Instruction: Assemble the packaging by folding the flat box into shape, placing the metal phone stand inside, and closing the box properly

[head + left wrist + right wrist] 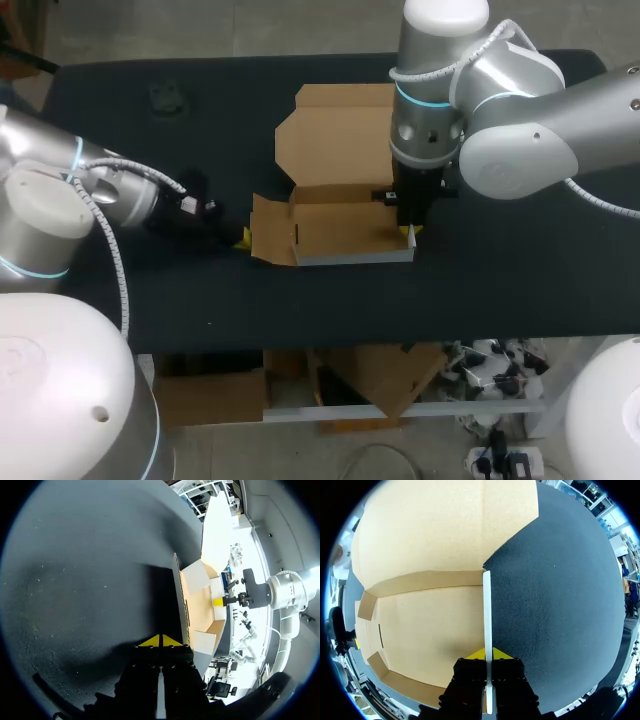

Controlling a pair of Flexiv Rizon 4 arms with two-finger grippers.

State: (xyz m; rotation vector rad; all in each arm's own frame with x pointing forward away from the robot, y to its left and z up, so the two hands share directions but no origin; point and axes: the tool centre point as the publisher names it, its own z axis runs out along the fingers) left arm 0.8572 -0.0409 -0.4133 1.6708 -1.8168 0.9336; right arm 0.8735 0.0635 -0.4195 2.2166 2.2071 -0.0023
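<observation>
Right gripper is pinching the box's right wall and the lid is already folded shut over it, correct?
Not quite. The right gripper does pinch the right wall of the box, but the lid is not shut: it lies open and flat behind the box, as the head view shows.

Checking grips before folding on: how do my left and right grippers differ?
The right gripper is shut on the right wall of the box, pinched between its fingers; the left gripper is shut on nothing, the left wall standing just beside its tips. The right gripper points down from above; the left gripper lies low along the table. Both are at opposite ends of the box.
</observation>
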